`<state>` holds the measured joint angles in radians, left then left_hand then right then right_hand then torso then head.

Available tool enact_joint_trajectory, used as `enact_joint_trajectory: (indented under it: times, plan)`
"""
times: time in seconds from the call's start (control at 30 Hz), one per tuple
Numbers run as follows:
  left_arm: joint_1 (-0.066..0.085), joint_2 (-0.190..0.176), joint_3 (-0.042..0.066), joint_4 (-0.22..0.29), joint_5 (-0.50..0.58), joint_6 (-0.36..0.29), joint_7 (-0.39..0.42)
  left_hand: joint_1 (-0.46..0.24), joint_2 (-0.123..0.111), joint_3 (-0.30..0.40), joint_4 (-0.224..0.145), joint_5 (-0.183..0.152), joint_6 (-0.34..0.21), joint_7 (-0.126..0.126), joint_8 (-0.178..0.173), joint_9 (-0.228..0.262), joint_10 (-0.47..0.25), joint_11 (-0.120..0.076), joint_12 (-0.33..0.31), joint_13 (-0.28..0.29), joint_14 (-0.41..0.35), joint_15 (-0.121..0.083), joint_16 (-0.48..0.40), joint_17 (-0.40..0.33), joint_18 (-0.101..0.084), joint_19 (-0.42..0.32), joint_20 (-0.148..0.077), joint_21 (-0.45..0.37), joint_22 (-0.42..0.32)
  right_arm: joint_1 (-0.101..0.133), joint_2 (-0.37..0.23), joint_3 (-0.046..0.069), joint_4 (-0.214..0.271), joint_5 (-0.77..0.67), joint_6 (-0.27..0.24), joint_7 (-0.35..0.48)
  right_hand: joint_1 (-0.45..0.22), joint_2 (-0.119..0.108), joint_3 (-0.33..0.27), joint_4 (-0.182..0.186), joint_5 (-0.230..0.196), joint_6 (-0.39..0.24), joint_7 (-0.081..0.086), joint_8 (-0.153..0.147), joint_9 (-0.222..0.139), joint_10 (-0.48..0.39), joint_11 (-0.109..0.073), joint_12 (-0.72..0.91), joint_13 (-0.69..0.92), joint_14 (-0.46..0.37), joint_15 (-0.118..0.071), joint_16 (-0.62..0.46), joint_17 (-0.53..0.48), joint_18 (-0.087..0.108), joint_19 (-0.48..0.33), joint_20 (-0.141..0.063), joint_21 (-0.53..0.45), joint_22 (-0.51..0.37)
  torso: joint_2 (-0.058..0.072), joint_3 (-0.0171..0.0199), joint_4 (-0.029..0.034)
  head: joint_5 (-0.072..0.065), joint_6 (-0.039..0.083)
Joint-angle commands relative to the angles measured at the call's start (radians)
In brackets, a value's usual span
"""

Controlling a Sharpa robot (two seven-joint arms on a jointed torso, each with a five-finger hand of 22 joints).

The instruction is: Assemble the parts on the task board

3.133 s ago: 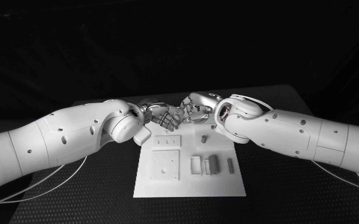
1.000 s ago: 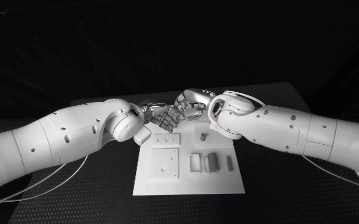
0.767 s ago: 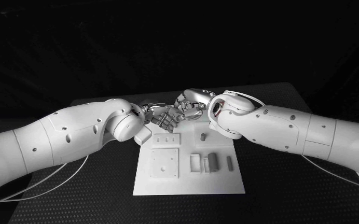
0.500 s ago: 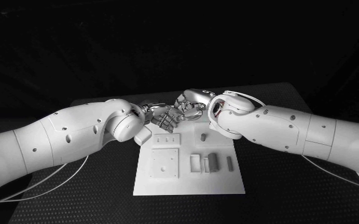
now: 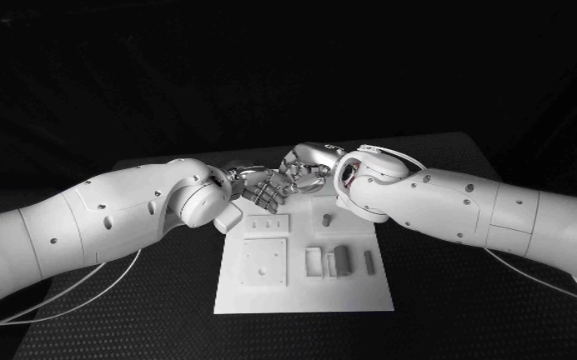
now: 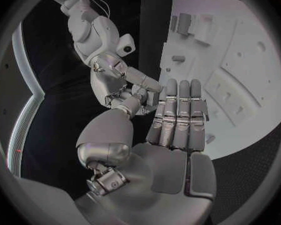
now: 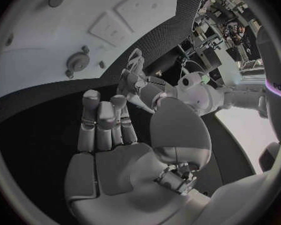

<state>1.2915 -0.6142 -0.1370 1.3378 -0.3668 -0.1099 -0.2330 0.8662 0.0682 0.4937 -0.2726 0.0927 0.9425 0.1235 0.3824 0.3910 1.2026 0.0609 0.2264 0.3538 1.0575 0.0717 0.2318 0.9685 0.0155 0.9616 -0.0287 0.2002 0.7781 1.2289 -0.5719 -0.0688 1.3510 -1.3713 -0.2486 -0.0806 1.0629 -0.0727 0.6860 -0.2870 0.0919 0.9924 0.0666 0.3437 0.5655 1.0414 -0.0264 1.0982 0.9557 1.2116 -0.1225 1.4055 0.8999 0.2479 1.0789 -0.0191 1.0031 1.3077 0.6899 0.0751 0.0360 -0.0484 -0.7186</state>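
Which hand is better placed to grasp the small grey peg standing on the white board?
Probably right hand: the small grey peg stands on the white board's right half, near that arm; left hand lies farther.

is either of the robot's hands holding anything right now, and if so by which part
The right hand holds a small part between thumb and fingers. The silver left hand has flat, straight fingers over the far edge of the white task board; the silver right hand's palm is bare, fingers curled.
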Motion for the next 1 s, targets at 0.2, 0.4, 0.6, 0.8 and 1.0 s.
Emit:
enact_joint_trajectory:
  times: [0.2, 0.4, 0.6, 0.8, 1.0]
  plan:
    - [0.005, 0.001, 0.006, 0.004, 0.008, 0.027, 0.044, 0.000, 0.005, 0.007, -0.007, -0.002, 0.008, 0.001, -0.003, -0.001, 0.006, 0.004, -0.007, 0.001, 0.003, 0.001, -0.005, 0.002, 0.009, -0.002, 0.001, -0.006, 0.002, -0.005, 0.001, -0.004, 0.000, -0.003, 0.044, 0.009, -0.002, 0.011, 0.004, 0.001, 0.003, 0.066, 0.015, 0.019, 0.002, 0.008, 0.000, 0.002, 0.002, -0.002, -0.006, 0.003, 0.002, 0.014, 0.005, -0.001, 0.002, 0.016, 0.000, -0.0002, 0.0001, 0.001, -0.001]
    - [0.005, -0.003, 0.006, -0.005, 0.006, 0.024, 0.043, 0.007, 0.015, 0.014, -0.013, -0.008, 0.012, -0.001, -0.003, -0.001, 0.011, 0.003, -0.009, 0.002, 0.006, 0.000, -0.007, 0.005, 0.009, -0.001, 0.001, -0.007, 0.005, -0.005, 0.000, -0.004, 0.000, -0.003, 0.044, 0.009, -0.002, 0.011, 0.004, 0.001, 0.003, 0.066, 0.015, 0.019, 0.002, 0.008, 0.000, 0.002, 0.002, -0.002, -0.006, 0.003, 0.002, 0.014, 0.004, -0.001, 0.002, 0.016, 0.000, -0.0002, 0.0001, 0.001, -0.002]
    - [0.005, -0.001, 0.006, -0.015, -0.005, 0.023, 0.040, 0.032, 0.029, 0.027, -0.017, -0.019, 0.040, -0.020, 0.009, 0.004, 0.038, -0.010, -0.002, 0.012, 0.015, -0.002, -0.007, 0.014, 0.007, -0.001, -0.001, -0.009, 0.013, -0.005, 0.000, -0.004, -0.001, -0.003, 0.046, 0.008, -0.002, 0.011, 0.004, 0.000, 0.003, 0.066, 0.015, 0.019, 0.003, 0.008, 0.000, 0.002, 0.002, -0.002, -0.006, 0.003, 0.002, 0.014, 0.004, -0.001, 0.002, 0.016, 0.001, -0.0002, 0.0001, 0.001, -0.003]
    - [0.003, -0.002, 0.006, -0.020, -0.012, 0.020, 0.037, 0.039, 0.011, 0.062, -0.009, -0.043, 0.056, -0.022, 0.015, 0.007, 0.058, -0.017, 0.005, 0.029, 0.028, -0.006, -0.002, 0.033, 0.004, 0.004, -0.004, -0.010, 0.022, -0.005, -0.001, -0.004, -0.002, -0.003, 0.051, 0.007, -0.002, 0.011, 0.004, 0.000, 0.003, 0.065, 0.015, 0.018, 0.003, 0.008, 0.000, 0.002, 0.002, -0.002, -0.006, 0.003, 0.002, 0.014, 0.004, -0.001, 0.002, 0.016, 0.000, 0.0000, 0.0002, 0.000, -0.004]
    - [0.002, 0.001, 0.006, -0.023, -0.021, 0.020, 0.035, 0.034, 0.016, 0.062, -0.010, -0.044, 0.072, -0.027, 0.028, 0.017, 0.072, -0.024, 0.016, 0.047, 0.034, -0.010, 0.006, 0.053, 0.001, 0.004, -0.007, -0.008, 0.031, -0.006, 0.003, -0.004, -0.003, -0.020, 0.046, 0.008, -0.002, 0.010, 0.004, 0.000, 0.003, 0.065, 0.015, 0.018, 0.003, 0.007, 0.000, 0.001, 0.002, -0.002, -0.006, 0.002, 0.002, 0.014, 0.004, -0.001, 0.002, 0.016, 0.000, -0.0001, 0.0003, -0.001, -0.004]
